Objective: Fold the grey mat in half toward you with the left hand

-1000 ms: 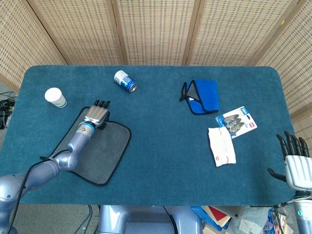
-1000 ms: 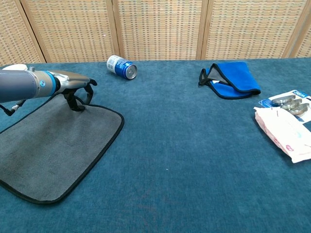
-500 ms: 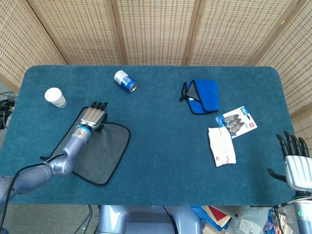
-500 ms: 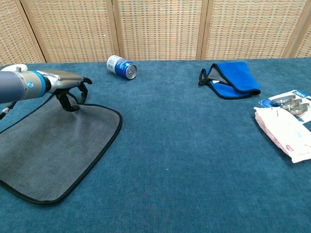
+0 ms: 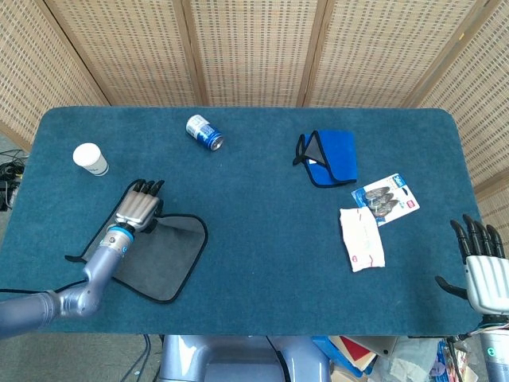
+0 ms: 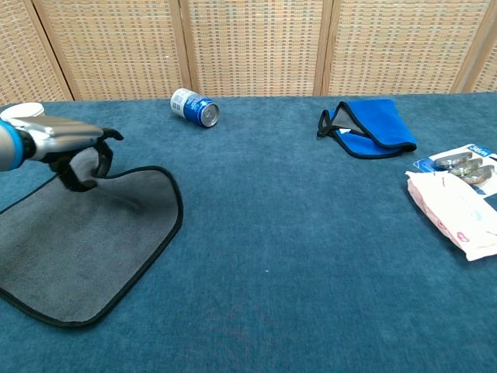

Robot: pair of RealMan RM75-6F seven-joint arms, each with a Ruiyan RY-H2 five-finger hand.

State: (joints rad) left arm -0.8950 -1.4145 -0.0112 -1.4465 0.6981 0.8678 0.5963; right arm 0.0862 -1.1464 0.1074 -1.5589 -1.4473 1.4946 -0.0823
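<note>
The grey mat with black trim lies at the table's front left, its far edge raised and drawn in; in the chest view the mat fills the lower left. My left hand sits over that far edge with its fingers curled down, gripping the mat's rim; the chest view shows the same hand hooked onto the edge. At the table's front right corner my right hand hangs with its fingers spread, holding nothing.
A white cup stands far left, a blue can lies on its side behind the mat. A folded blue cloth, a blister pack and a white packet lie on the right half.
My left hand has moved left and toward me, dragging the mat's far edge with it. The mat's visible area has shrunk. The right hand has not moved.
</note>
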